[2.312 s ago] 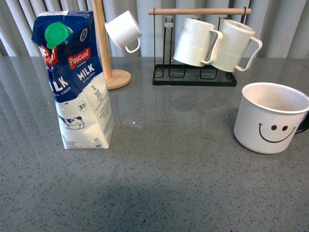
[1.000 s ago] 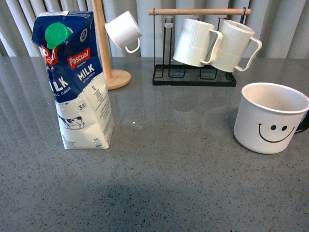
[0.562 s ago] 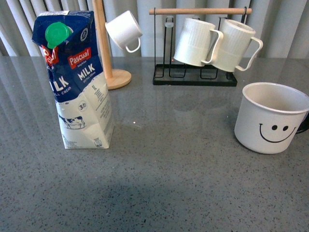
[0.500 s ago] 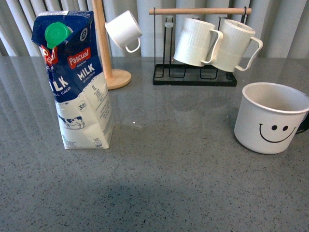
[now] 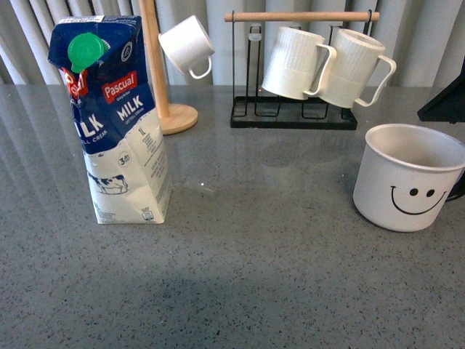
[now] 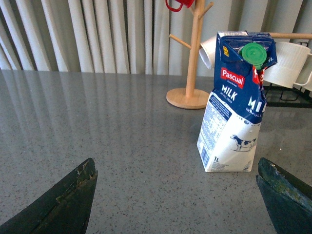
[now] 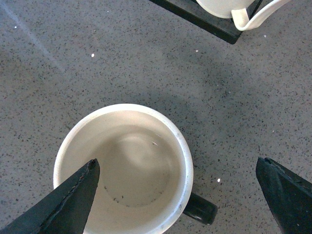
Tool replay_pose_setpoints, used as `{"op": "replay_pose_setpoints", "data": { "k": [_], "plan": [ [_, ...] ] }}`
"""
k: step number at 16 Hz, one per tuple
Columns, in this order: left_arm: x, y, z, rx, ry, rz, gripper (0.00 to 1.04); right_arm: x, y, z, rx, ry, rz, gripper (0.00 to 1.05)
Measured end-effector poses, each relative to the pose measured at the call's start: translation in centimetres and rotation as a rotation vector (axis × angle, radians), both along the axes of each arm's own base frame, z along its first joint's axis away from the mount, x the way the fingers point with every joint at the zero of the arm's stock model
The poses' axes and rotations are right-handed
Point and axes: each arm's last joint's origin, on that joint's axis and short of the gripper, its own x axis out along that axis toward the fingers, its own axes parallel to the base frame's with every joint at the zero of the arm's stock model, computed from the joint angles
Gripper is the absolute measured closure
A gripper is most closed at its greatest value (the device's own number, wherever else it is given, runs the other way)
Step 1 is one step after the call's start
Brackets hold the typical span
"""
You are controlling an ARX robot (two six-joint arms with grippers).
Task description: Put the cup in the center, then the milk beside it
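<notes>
The right pincer (image 7: 175, 163), fingers spread wide, has just come in over the cup (image 7: 122, 170) by the right edge of the bench (image 5: 254, 283), not yet centred. The front view catches only a dark sliver of the right arm (image 5: 445, 102). The left pincer (image 6: 175, 163), equally spread, faces the milk (image 6: 234, 107) near the left edge.

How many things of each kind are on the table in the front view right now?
Milk carton: 1
Smiley cup: 1
Ribbed white mugs: 2
Small plain white cup: 1
Mug stands, the wooden tree and the black rack: 2
Total: 7
</notes>
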Motion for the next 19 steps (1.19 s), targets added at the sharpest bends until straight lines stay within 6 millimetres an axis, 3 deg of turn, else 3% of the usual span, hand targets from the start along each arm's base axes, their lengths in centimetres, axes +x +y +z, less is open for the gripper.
{"op": "replay_pose_setpoints", "data": {
  "k": [14, 15, 16, 19],
  "plan": [
    [0.0, 0.0, 0.0, 0.0, 0.0, 0.0, 0.07, 2.3, 0.0, -3.1, -0.073, 0.076, 0.08, 0.1],
    [0.0, 0.0, 0.0, 0.0, 0.0, 0.0, 0.07, 2.7, 0.2, -3.3, -0.084, 0.078, 0.079, 0.17],
    [0.0, 0.0, 0.0, 0.0, 0.0, 0.0, 0.07, 2.7, 0.2, -3.3, -0.091, 0.074, 0.083, 0.37],
    [0.0, 0.0, 0.0, 0.0, 0.0, 0.0, 0.07, 2.8, 0.4, -3.3, -0.107, 0.071, 0.097, 0.68]
  ]
}}
